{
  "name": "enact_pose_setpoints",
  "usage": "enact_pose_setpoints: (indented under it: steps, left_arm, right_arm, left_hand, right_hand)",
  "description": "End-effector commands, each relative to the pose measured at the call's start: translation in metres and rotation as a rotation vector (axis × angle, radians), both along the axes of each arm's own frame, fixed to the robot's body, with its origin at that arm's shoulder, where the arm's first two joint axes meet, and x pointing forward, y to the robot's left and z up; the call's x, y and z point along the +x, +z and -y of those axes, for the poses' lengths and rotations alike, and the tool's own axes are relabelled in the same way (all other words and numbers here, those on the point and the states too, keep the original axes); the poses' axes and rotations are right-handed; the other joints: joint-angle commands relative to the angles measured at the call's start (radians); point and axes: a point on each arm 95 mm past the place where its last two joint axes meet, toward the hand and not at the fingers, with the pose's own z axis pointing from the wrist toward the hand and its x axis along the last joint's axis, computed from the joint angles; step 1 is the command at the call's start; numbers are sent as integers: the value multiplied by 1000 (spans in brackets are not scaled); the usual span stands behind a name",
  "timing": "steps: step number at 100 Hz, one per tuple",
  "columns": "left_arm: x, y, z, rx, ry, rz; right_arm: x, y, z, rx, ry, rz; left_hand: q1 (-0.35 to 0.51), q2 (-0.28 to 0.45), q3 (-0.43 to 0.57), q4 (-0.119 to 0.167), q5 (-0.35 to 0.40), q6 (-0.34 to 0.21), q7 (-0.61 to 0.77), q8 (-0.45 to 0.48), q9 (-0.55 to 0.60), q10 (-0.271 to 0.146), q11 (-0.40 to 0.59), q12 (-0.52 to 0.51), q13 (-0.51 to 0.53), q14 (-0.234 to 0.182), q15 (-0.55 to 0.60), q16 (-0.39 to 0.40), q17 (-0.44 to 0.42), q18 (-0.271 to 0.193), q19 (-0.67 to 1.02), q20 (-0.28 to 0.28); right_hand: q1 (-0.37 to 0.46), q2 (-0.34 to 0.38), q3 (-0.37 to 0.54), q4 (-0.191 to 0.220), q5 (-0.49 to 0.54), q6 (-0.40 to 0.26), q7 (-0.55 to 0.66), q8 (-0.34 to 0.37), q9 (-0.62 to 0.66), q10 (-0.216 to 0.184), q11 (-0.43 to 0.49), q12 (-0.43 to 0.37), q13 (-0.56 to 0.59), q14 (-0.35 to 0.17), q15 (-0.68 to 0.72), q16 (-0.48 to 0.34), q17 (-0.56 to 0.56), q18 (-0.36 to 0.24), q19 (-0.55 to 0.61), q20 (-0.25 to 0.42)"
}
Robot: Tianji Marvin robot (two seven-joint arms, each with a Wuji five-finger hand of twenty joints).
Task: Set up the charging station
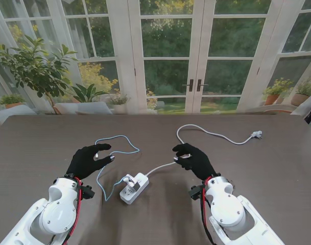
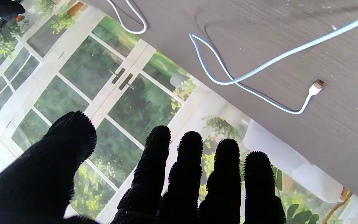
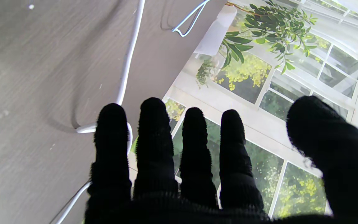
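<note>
A white power strip lies on the dark table between my hands, with a white charger plugged in. Its white cord runs under my right hand and loops out to the wall plug. A light blue USB cable curls from the charger to my left hand. The left wrist view shows that cable's free connector lying loose on the table beyond my spread left hand. The spread fingers of my right hand hover over the white cord, holding nothing.
The table's far edge meets glass doors. A potted plant stands indoors at far left. Bare table top stretches to both sides of my hands.
</note>
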Motion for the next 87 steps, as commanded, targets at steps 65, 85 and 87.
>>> enact_pose_setpoints:
  steps: [65, 85, 87]
  left_arm:
    - [-10, -9, 12, -91, 4, -15]
    - [-10, -9, 12, -88, -3, -24]
    - [-9, -9, 13, -88, -4, -25]
  right_arm:
    - [-14, -11, 15, 74, -13, 27]
    - [-14, -12, 15, 68, -3, 17]
    - [-14, -12, 15, 67, -3, 16]
  left_hand:
    - [27, -45, -11, -2, -20, 15, -17, -12, -31, 11, -10, -24, -28, -4, -20, -20, -29, -28, -47, -26]
    - [29, -45, -13, -2, -19, 15, -17, -12, -30, 13, -10, -25, -29, -2, -21, -20, -33, -27, -51, -26]
    - [29, -45, -13, -2, -19, 16, -17, -12, -30, 14, -10, -25, -29, -2, -21, -21, -33, -27, -51, -26]
  right_hand:
    - [20, -45, 3, -32, -35, -7, -25, 13, -59, -29, 0, -13, -57, -14, -33, -1168, -19, -7, -39, 30]
    - [20, -43, 1, -32, -35, -8, -27, 12, -61, -30, -2, -14, -61, -14, -34, -1169, -22, -7, -41, 33]
    - [21, -44, 1, -31, -35, -6, -28, 12, -62, -29, -2, -14, -59, -14, -34, -1169, -23, -7, -42, 33]
